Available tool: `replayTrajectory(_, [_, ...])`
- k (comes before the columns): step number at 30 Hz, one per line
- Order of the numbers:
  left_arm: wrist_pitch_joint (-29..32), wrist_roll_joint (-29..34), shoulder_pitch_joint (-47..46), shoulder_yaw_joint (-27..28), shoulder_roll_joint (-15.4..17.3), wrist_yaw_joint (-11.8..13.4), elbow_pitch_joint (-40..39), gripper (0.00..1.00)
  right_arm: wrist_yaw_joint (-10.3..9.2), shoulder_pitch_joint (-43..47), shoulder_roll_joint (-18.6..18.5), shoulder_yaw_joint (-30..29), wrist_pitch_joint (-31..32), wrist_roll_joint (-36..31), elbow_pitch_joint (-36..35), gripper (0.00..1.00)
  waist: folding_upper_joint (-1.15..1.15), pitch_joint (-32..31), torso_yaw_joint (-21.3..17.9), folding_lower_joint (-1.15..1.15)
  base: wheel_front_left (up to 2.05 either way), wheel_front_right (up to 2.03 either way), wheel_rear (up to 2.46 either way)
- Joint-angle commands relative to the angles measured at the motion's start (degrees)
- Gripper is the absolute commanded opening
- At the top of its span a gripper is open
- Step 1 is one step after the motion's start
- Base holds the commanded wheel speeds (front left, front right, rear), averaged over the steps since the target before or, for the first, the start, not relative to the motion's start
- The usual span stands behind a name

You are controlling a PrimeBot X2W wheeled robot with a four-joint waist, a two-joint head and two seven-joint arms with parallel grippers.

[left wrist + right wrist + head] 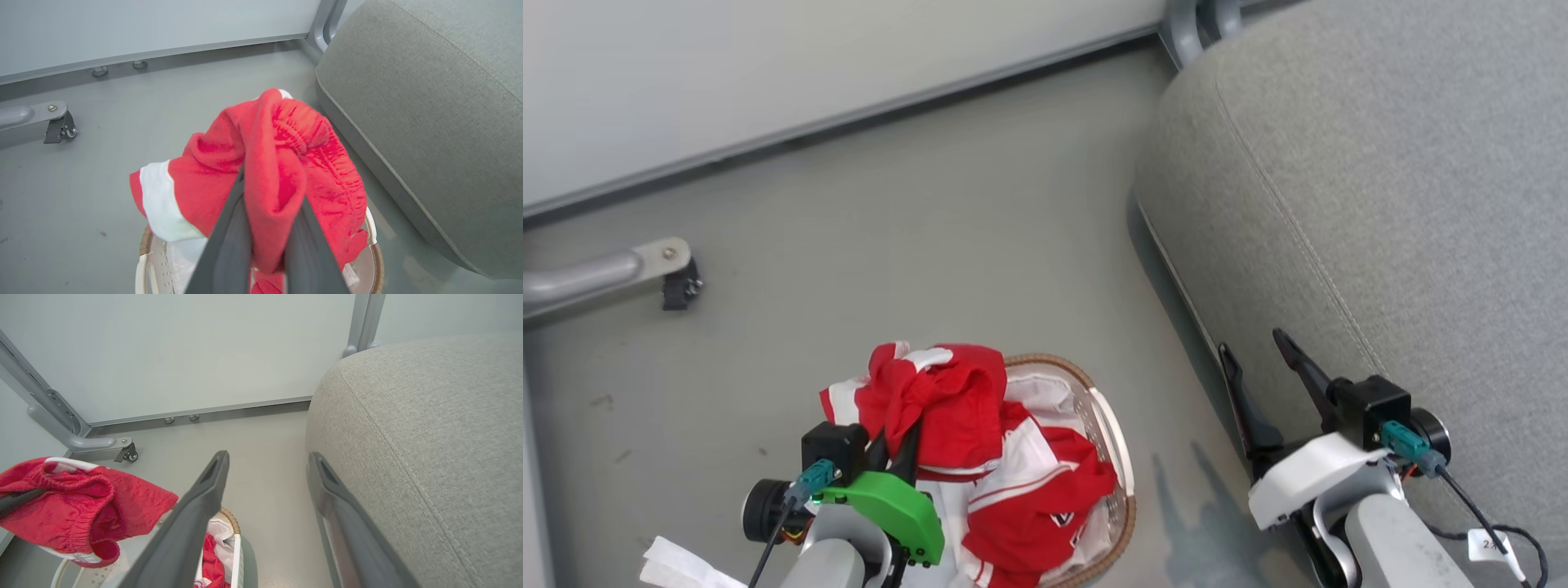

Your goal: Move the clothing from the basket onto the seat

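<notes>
Two grippers worked over a grey floor (947, 229) bounded by a pale wall panel (768, 73) with a metal rail at its foot. A castor-tipped metal leg (674, 278) stood at the robot's left, well apart from the basket (1098, 425). A grey upright post (1188, 24) rose at the far corner of the seat (1380, 188). A strip of floor lay between basket and seat. The seat was a large grey woven-fabric cushion with a rounded corner and a stitched seam. The basket was oval, of white perforated plastic, with a brown woven rim and a white handle. The left gripper (271, 185) was clamped on one red garment (310, 139), a crumpled piece with a gathered elastic band and a white panel, which hung bunched above the basket and apart from the seat. The second red garment (1037, 498), white-striped, lay inside the basket upon a white crinkly liner (1045, 390). The right gripper (1251, 343) hung at the seat's near edge, its fingers spread wide and holding nothing
</notes>
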Motion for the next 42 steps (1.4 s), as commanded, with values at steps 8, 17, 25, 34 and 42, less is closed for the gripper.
replayTrajectory(8, [-0.21,-0.09,2.97,-0.28,-0.65,-0.16,-9.29,0.00,-0.04,4.56,-0.24,-0.35,-0.26,-1.06,1.56,1.00,0.00,-10.84,6.06,0.00,0.00,0.00,0.00])
replayTrajectory(17, [-0.22,0.25,3.55,-0.75,-0.92,-0.17,-17.53,0.00,-0.04,7.92,-0.23,2.11,-0.26,-1.53,2.88,1.00,0.00,-14.42,7.43,0.00,0.00,0.00,0.00])
replayTrajectory(25, [-0.21,0.30,2.69,-2.43,-1.06,-0.17,-21.29,0.00,-0.04,6.23,-1.17,10.35,-0.27,0.94,3.22,1.00,0.00,-14.99,9.10,0.00,0.00,0.00,0.00])
replayTrajectory(34, [-0.22,-0.76,1.38,-5.53,-1.12,-0.17,-22.73,0.00,-0.04,-2.47,-3.37,22.41,-0.26,3.99,4.52,1.00,0.00,-14.62,11.69,0.00,0.00,0.00,0.00])
replayTrajectory(42, [-0.21,-3.02,0.47,-10.48,-1.10,-0.17,-22.37,0.00,-0.04,-9.85,-3.51,30.82,-0.26,7.11,8.02,1.00,0.00,-14.50,15.02,0.00,0.00,0.00,0.00])
